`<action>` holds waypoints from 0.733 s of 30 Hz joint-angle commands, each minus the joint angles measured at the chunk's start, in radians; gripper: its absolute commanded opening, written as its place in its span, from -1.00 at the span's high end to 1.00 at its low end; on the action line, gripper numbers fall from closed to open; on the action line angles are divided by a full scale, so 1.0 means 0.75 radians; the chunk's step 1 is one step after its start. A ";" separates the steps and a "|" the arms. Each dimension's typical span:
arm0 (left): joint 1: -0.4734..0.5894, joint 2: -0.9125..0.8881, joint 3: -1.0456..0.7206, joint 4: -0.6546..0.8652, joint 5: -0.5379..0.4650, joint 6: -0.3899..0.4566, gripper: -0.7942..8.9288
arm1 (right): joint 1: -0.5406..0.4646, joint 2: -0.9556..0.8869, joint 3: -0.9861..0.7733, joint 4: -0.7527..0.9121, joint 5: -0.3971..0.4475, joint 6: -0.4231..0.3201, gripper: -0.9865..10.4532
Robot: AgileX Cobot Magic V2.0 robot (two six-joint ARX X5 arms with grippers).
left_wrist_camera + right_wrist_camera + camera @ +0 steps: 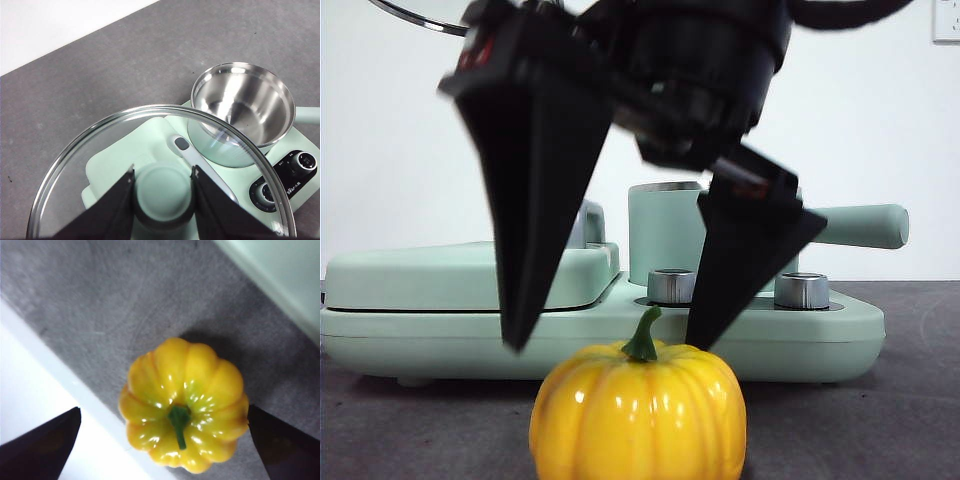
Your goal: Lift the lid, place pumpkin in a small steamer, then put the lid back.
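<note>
Left tool grips the lid by its knob; right tool, spread wide, straddles the pumpkin.

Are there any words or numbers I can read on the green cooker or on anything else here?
None can be read.
Control panel of the green cooker: tiny white marks beside the knobs, too small and blurred to read.
Pumpkin, lid, small steamer: no writing shows.

Glossy pumpkin; glass lid, shiny steel rim.
</note>
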 commanded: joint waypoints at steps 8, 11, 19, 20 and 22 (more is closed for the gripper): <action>-0.003 0.004 0.034 0.040 0.008 0.009 0.81 | 0.046 0.153 0.024 0.011 0.054 0.014 -0.22; -0.003 0.004 0.034 0.040 0.008 0.009 0.81 | 0.046 0.184 0.024 0.013 0.054 0.013 -0.22; -0.003 0.004 0.034 0.039 0.008 0.009 0.81 | 0.046 0.197 0.024 0.012 0.061 0.014 0.11; -0.003 0.004 0.034 0.039 0.008 0.009 0.81 | 0.044 0.197 0.028 0.008 0.058 0.014 0.11; -0.003 0.004 0.034 0.040 0.008 0.010 0.81 | 0.040 0.197 0.045 -0.016 0.058 0.013 0.11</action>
